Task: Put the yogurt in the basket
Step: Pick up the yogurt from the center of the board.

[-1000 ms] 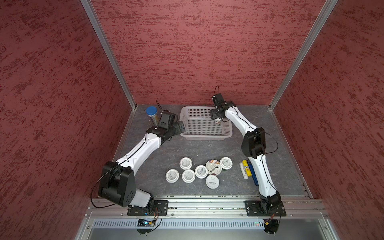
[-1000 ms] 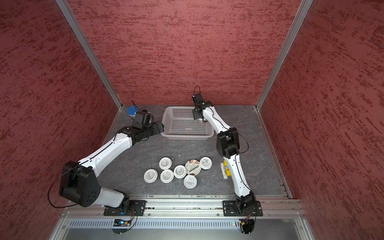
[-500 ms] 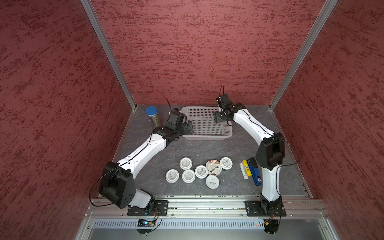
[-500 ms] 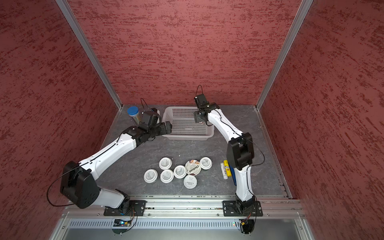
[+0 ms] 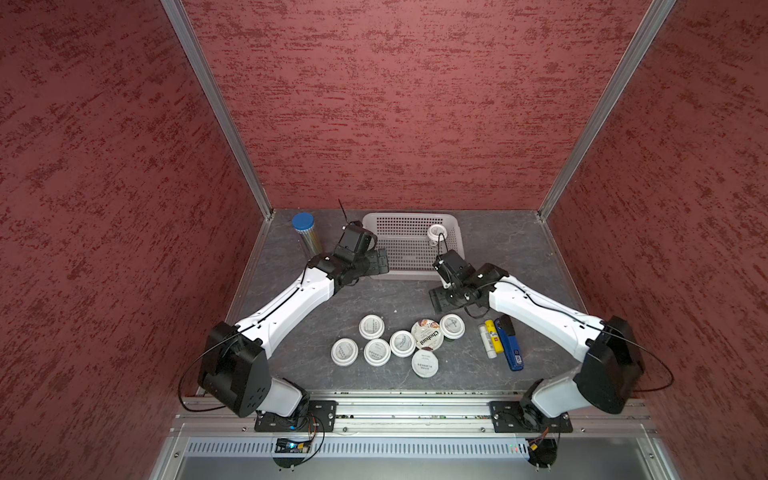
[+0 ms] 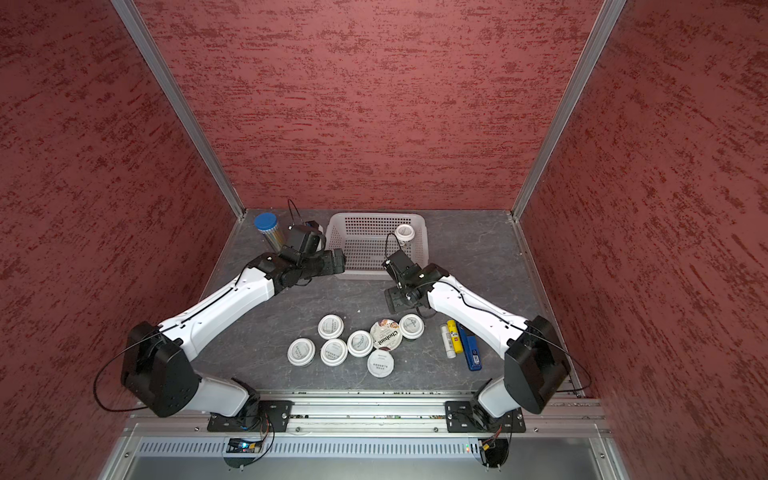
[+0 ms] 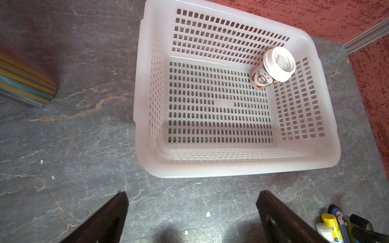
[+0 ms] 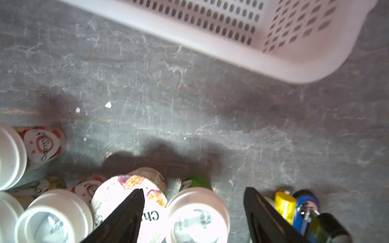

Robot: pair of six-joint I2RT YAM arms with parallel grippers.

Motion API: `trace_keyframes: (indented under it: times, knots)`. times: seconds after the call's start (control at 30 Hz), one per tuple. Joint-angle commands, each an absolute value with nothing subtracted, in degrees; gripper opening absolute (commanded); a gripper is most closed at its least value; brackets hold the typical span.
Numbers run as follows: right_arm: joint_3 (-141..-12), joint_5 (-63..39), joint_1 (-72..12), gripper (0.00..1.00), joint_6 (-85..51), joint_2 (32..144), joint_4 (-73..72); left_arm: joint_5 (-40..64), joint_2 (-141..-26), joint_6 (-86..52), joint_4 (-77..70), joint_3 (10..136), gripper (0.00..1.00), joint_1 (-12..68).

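— Where's the yogurt (image 6: 360,343)?
— One cup (image 7: 279,63) sits in the basket's (image 7: 231,168) far corner, its red label (image 7: 261,79) seen only from the left wrist. Seven cups (image 5: 402,343) stand on the table (image 5: 390,297).
— Grippers?
— Left gripper (image 7: 191,193), right gripper (image 8: 193,190): both spread, empty.

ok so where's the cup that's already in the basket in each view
Both top views: cup in the basket's far right corner.
Left wrist: cup in a basket corner, lid towards the camera.
Right wrist: cup not in it.
Shared landmark: the basket's rim, in all four.

basket (image 7: 235,168): smooth translucent plastic | table (image 7: 84,130): matt veined stone-look | walls (image 5: 395,104): rough
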State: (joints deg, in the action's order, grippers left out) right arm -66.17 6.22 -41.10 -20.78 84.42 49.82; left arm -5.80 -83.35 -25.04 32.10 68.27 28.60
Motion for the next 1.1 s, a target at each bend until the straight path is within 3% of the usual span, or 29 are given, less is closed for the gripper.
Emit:
trace_keyframes:
  times: [0.0, 0.47, 0.73, 1.07]
  knots:
    - [-63.3, 3.9, -42.4, 0.84, -25.2, 81.0, 49.2, -4.4, -82.7, -24.7, 33.0, 69.2, 1.00, 28.4]
    - [-54.7, 2.1, -43.5, 0.89, -30.8, 77.2, 47.4, -2.6, -83.0, -23.9, 32.6, 68.3, 1.00, 28.3]
    - [-53.5, 2.6, -43.6, 0.79, -31.2, 77.6, 46.8, -2.6, -83.3, -23.9, 32.6, 68.3, 1.00, 28.2]
    - [-52.9, 6.2, -43.3, 0.76, -31.3, 79.5, 46.2, -2.5, -83.1, -23.9, 32.7, 68.3, 1.00, 28.1]
